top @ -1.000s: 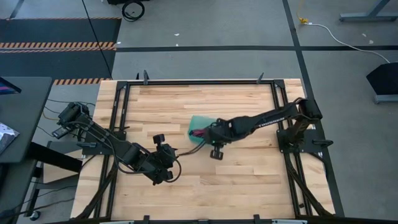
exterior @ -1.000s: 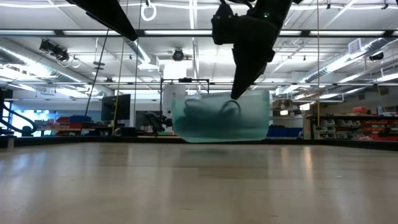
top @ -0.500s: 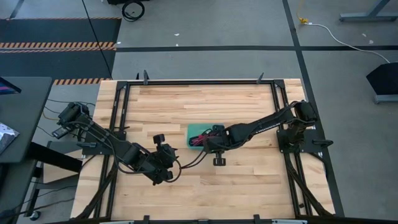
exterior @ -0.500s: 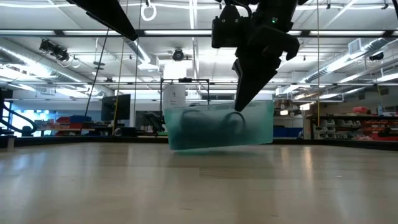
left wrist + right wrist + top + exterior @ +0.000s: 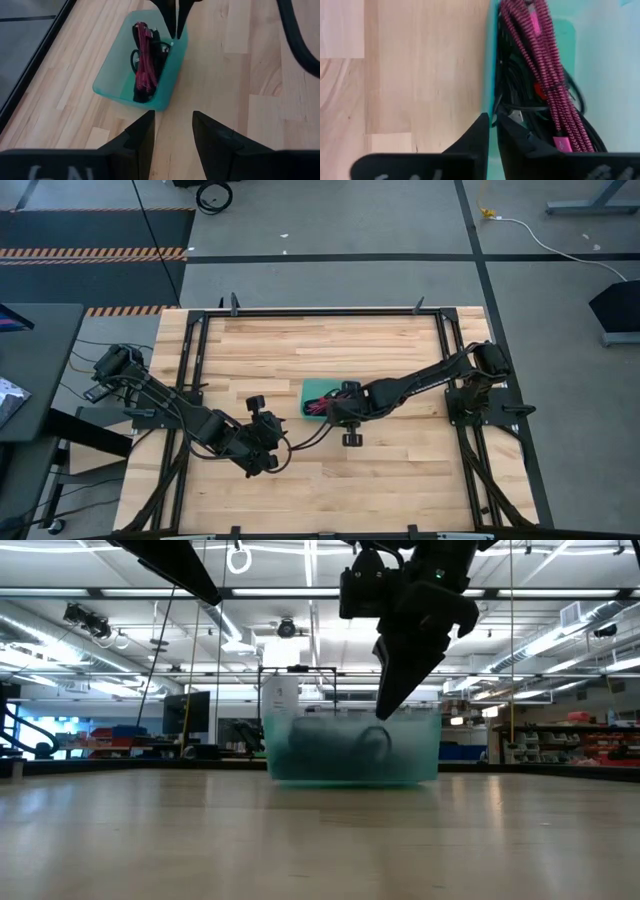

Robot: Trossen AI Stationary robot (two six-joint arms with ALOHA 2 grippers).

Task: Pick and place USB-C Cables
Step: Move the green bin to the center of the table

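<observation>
Bin: we log it set down flat, no longer tilted, right gripper letting go of its wall, cables aboard (left gripper parted, empty).

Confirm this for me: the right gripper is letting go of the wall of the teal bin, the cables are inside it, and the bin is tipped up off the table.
One part is wrong: the teal bin sits flat on the table, as the low view shows. The rest holds: the right gripper has its fingers parting around the bin's wall, and the cables lie inside.
</observation>
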